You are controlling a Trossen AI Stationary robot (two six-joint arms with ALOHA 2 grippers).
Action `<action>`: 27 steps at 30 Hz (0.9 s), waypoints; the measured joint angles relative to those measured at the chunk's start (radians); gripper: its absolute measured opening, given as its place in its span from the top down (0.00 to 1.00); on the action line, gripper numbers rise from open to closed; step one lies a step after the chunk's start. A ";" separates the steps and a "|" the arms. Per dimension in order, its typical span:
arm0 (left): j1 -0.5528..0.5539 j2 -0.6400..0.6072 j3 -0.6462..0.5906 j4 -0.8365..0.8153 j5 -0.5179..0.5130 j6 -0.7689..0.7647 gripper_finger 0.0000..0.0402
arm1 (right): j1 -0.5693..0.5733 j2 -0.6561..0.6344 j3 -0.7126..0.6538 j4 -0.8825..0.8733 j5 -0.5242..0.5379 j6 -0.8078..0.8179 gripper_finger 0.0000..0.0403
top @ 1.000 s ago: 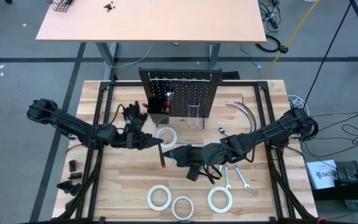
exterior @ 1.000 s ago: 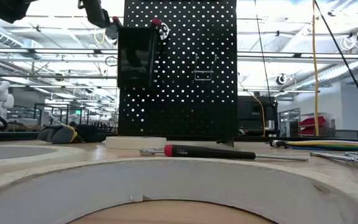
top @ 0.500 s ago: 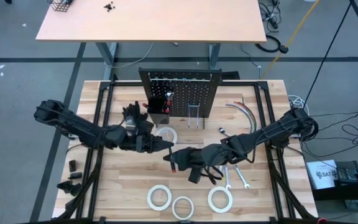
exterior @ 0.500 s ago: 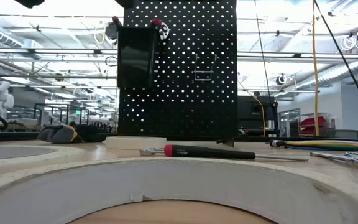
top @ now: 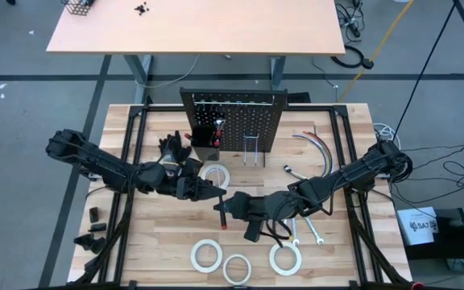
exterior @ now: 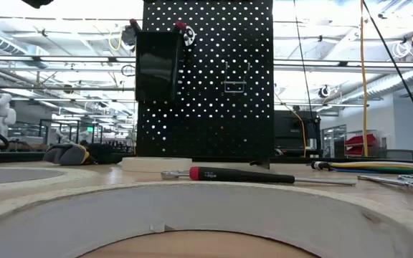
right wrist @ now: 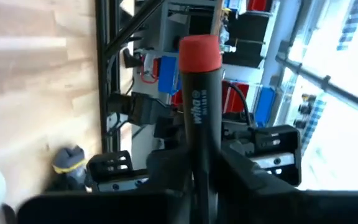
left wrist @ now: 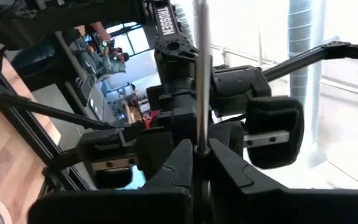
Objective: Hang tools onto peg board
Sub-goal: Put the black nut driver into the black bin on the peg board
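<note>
Since a second ago the right gripper (top: pixel 230 209) is closing in on the screwdriver (top: pixel 223 216) that the left gripper (top: pixel 213 196) is presenting; both arms are now meeting mid-table, in front of the peg board (top: pixel 234 119). Left gripper's fingers are pinching the metal shaft (left wrist: pixel 199 74), right gripper's fingers are pinching the black handle (right wrist: pixel 201 118) below its red cap. Left arm is reaching in high from the left, right arm from the right, grippers facing each other. Another screwdriver (exterior: pixel 241 174) is lying flat on the table (top: pixel 159 234), tape rolls (top: pixel 205 255) near the front edge.
</note>
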 joint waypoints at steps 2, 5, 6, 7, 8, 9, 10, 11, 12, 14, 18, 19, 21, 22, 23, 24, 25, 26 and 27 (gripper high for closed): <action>0.000 0.001 0.000 -0.003 -0.002 -0.002 0.91 | 0.001 0.000 0.000 0.001 0.000 0.049 0.91; 0.000 0.001 0.000 -0.007 0.003 0.048 0.85 | 0.006 0.000 0.000 0.025 0.000 0.160 0.91; 0.001 0.001 0.000 -0.006 0.016 0.078 0.83 | 0.009 0.000 0.000 0.042 0.005 0.214 0.91; 0.006 0.001 0.000 -0.003 0.038 0.108 0.80 | 0.015 0.000 0.000 0.063 0.020 0.267 0.91; 0.017 0.000 0.000 -0.001 0.076 0.144 0.78 | 0.021 0.000 0.000 0.083 0.046 0.314 0.91; 0.033 -0.005 0.000 -0.001 0.126 0.178 0.76 | 0.029 0.000 0.000 0.105 0.083 0.353 0.91; 0.050 -0.011 0.000 -0.001 0.180 0.202 0.75 | 0.038 0.000 -0.001 0.131 0.131 0.384 0.91; 0.069 -0.017 0.000 -0.001 0.232 0.213 0.74 | 0.047 -0.001 -0.001 0.149 0.174 0.405 0.91; 0.086 -0.025 0.000 -0.006 0.284 0.221 0.73 | 0.055 -0.009 -0.001 0.162 0.218 0.422 0.91; 0.114 -0.044 -0.002 -0.030 0.366 0.226 0.73 | 0.070 -0.037 -0.001 0.186 0.319 0.446 0.91; 0.151 -0.139 -0.002 -0.184 0.387 0.322 0.73 | 0.083 -0.086 0.003 0.185 0.502 0.570 0.91; 0.154 -0.171 -0.002 -0.246 0.367 0.374 0.73 | 0.084 -0.099 0.000 0.174 0.533 0.622 0.91; 0.149 -0.242 -0.002 -0.391 0.298 0.492 0.73 | 0.082 -0.136 -0.001 0.147 0.557 0.753 0.91; 0.141 -0.282 -0.002 -0.457 0.249 0.547 0.73 | 0.073 -0.159 0.000 0.129 0.555 0.833 0.91; 0.130 -0.325 -0.002 -0.520 0.187 0.601 0.73 | 0.063 -0.176 0.002 0.111 0.553 0.918 0.91; 0.114 -0.366 -0.002 -0.580 0.121 0.655 0.73 | 0.051 -0.190 0.004 0.084 0.549 1.003 0.91; 0.095 -0.406 -0.002 -0.641 0.043 0.704 0.74 | 0.034 -0.197 0.004 0.045 0.535 1.088 0.91; 0.075 -0.441 -0.002 -0.695 -0.028 0.745 0.74 | 0.011 -0.201 0.004 0.010 0.491 1.167 0.91; 0.053 -0.470 -0.002 -0.741 -0.100 0.778 0.74 | -0.011 -0.201 0.003 -0.020 0.428 1.235 0.91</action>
